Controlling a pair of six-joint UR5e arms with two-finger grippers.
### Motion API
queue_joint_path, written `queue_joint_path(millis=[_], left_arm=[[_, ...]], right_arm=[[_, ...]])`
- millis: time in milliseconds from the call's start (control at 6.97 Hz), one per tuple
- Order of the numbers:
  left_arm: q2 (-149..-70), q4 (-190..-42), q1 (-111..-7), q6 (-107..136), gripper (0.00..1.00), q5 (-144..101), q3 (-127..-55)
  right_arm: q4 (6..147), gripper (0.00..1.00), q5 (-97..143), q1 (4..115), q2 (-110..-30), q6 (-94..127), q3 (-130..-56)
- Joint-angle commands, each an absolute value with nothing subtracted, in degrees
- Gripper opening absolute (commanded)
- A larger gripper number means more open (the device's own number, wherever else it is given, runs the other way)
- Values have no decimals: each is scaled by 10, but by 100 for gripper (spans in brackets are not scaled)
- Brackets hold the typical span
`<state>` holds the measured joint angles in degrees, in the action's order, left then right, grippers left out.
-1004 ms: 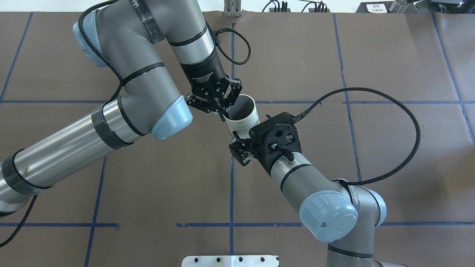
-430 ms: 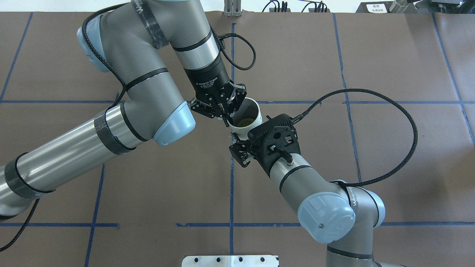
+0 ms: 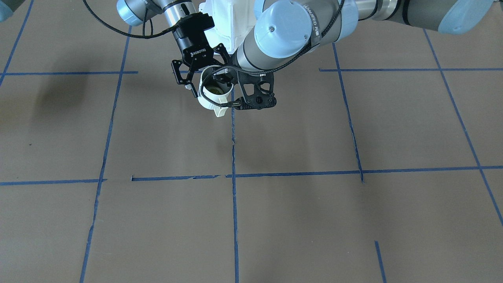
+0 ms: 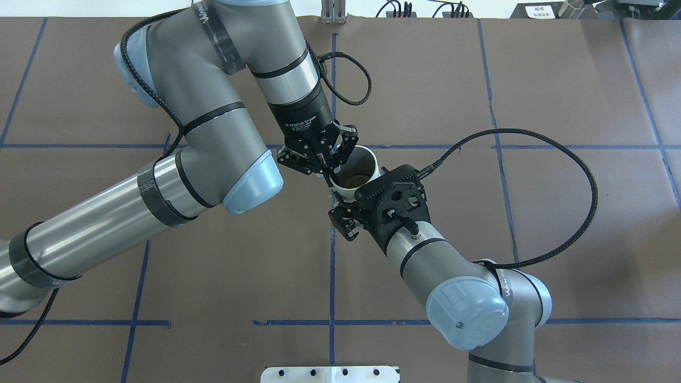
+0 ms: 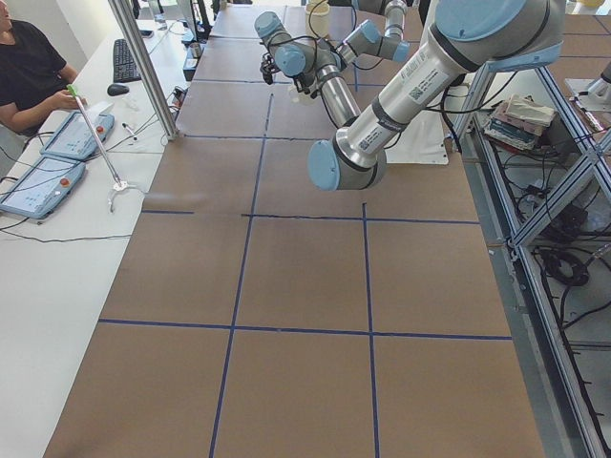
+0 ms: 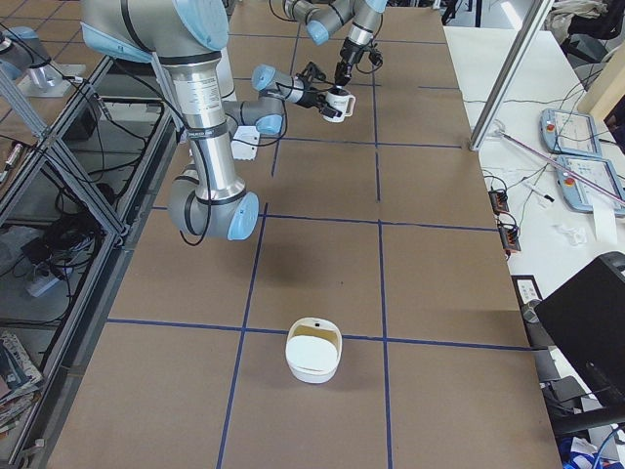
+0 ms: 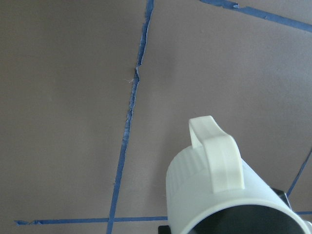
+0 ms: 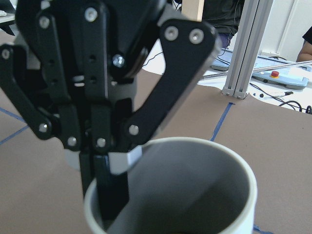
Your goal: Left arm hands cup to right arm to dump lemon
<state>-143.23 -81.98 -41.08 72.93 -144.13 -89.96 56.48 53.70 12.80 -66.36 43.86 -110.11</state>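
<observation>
White cup (image 4: pixel 364 162), lemon (image 4: pixel 355 182) inside, sits mouth-up between the right hand's (image 3: pixel 210 85) spread fingers; can't tell if they're squeezing. The left hand (image 4: pixel 325 169) pinches its rim from above.

You see only sliver of lemon (image 4: pixel 354 182) inside cup (image 4: pixel 366 164). Black body of right gripper (image 4: pixel 344 218) hides part of cup. Wrist views crop cup at bottom edge.
</observation>
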Motion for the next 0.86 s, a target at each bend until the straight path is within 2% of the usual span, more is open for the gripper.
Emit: queue_joint_path(millis=[0,143,287,430,574,717], left_arm=[[-1433,-820,-409,735,2,-1441,-902],[-1433,-820,-409,735,3,-1441,-904],[-1433,-820,-409,735,4,-1441,-905],[-1433,-821,-407,735,8,-1442,-905],[-1433,-821,-405,736,15,-1442,-904],[-1433,-823,-403,736,44,-1443,-904]], right_arm=[[565,100,527,127,-664,439,-1092],[565,97,516,122,-664,439,-1091],[565,88,512,121,-664,428,-1089],[564,73,512,117,-663,398,-1089],[564,53,512,116,-661,396,-1089],[564,38,512,116,-661,395,-1090]])
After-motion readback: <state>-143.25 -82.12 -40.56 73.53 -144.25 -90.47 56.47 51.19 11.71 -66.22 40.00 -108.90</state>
